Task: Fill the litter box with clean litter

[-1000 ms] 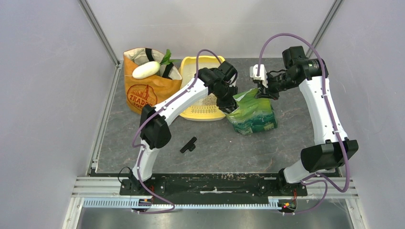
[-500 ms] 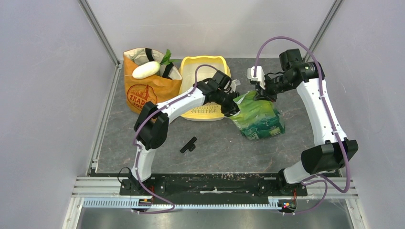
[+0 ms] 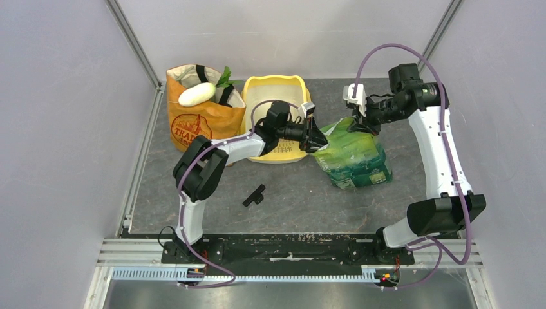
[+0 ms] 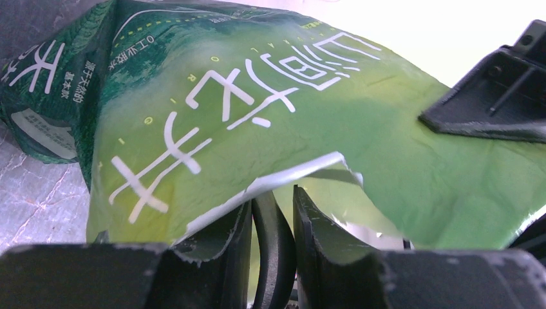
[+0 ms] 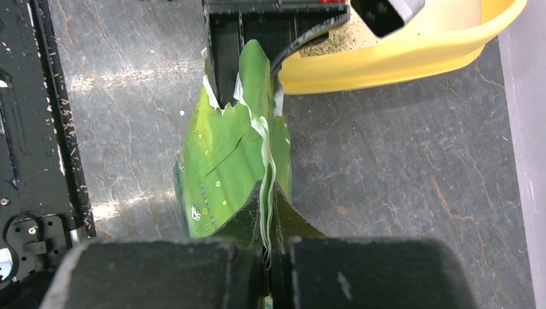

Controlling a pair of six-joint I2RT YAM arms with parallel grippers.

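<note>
The yellow litter box stands at the back middle, and its rim shows in the right wrist view. A little grey-brown litter lies in its basin. A green foil bag stands just right of the box. My left gripper reaches across the box's near end and is shut on a curved black thing at the bag's torn left edge. My right gripper is shut on the bag's folded top edge, fingers pinching it. The bag fills the left wrist view.
An orange paper grocery bag with a white radish stands left of the litter box. A small black part lies on the dark table in front. Grey walls close in on both sides.
</note>
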